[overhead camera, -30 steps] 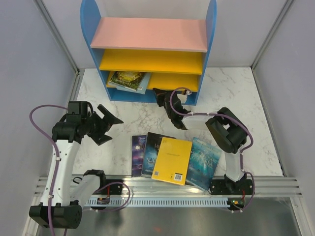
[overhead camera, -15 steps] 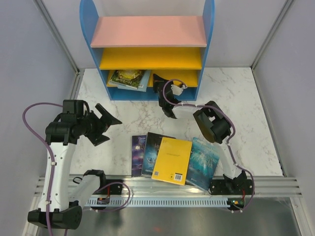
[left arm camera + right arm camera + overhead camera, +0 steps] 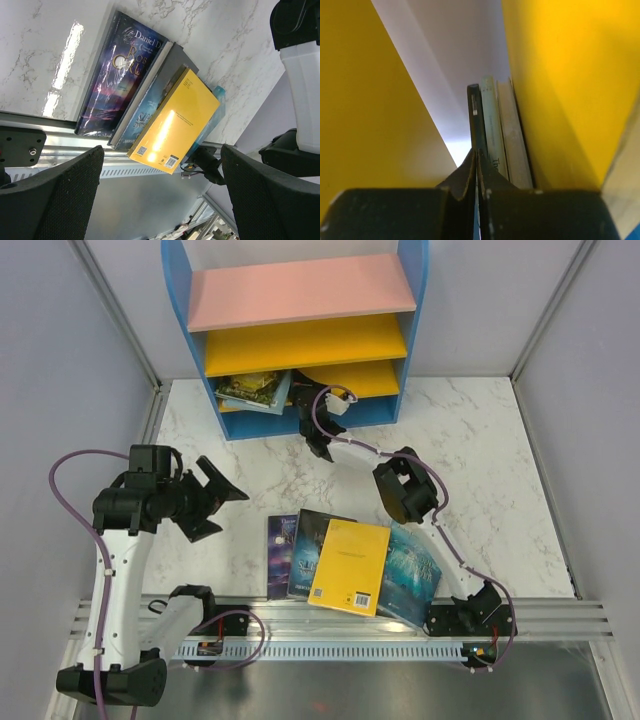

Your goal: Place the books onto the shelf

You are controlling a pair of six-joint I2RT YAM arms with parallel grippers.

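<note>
Three shelved books [image 3: 252, 390] are lying stacked in the compartment above the lower yellow board of the shelf [image 3: 300, 292], toward its left end, and the right wrist view is showing their edges side by side: black, pale green and cream. The right gripper [image 3: 476, 159] is reaching into that same compartment with its fingers pressed together on nothing, the tips pointing at the black book's edge between the two yellow boards. The two boards above are bare, one yellow and one pink.

Four loose books [image 3: 350, 566] are lying overlapped on the white marble table [image 3: 500, 455] near the metal rail [image 3: 340, 628]: a dark purple one, a dark blue one, a yellow one on top, and a teal one at the right. The left gripper [image 3: 228, 508] is hovering beside them with its fingers wide apart, holding nothing. Grey walls are closing in the table on three sides.

Compared with a second ago, the shelf is sitting further back and turned slightly, and the right arm is stretching further in
</note>
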